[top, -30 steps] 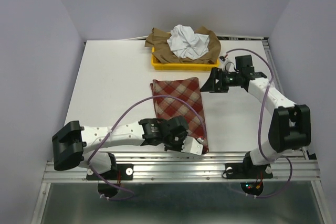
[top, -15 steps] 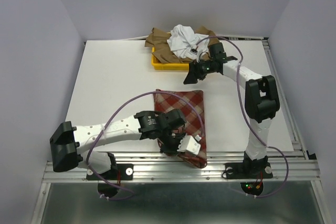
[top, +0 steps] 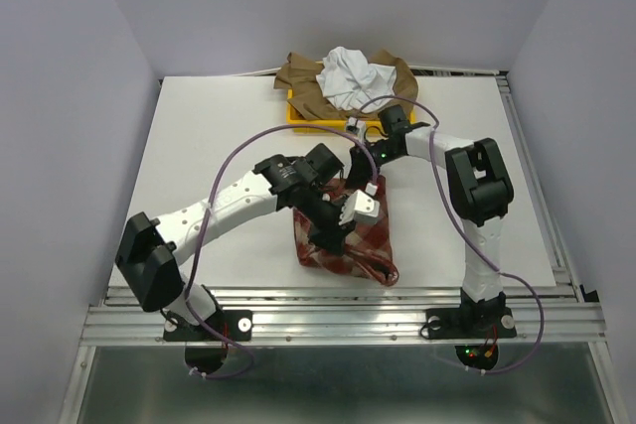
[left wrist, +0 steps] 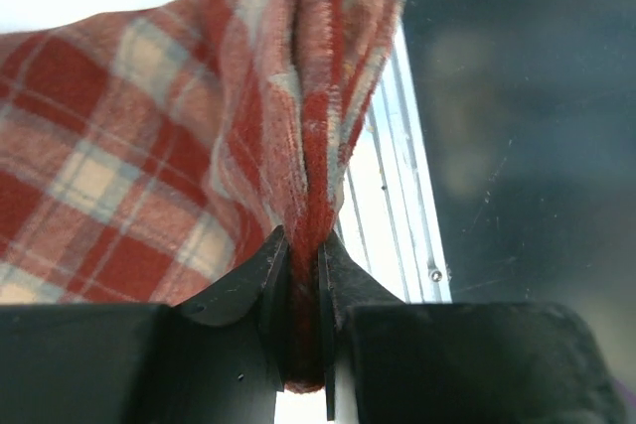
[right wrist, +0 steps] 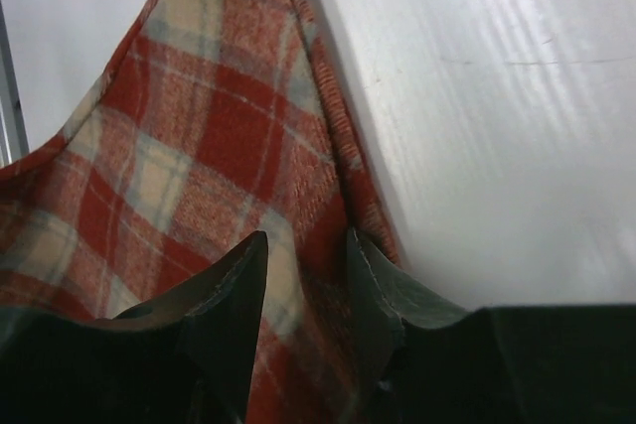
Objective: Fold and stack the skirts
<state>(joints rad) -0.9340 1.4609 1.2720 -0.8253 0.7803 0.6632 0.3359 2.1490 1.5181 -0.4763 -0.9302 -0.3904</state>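
Now the red-and-beige checked cloth skirt (top: pixel 343 257), flat at six o'clock on the white table (top: pixel 219 146) a second ago, stands bunched as its near hem rides up toward twelve o'clock, a fold in the making. The left gripper (left wrist: pixel 303 255) is clamped tight on that doubled hem. Beyond it, the right gripper (right wrist: pixel 303 245) has swung in from three o'clock to the skirt's far edge; its jaws stand partly apart astride the cloth, with no pinch visible yet. At twelve o'clock, the crumpled plain white skirt (top: pixel 353 76) and the pleated tan-brown skirt (top: pixel 298 76) wait unfolded in the yellow plastic tray (top: pixel 308 122).
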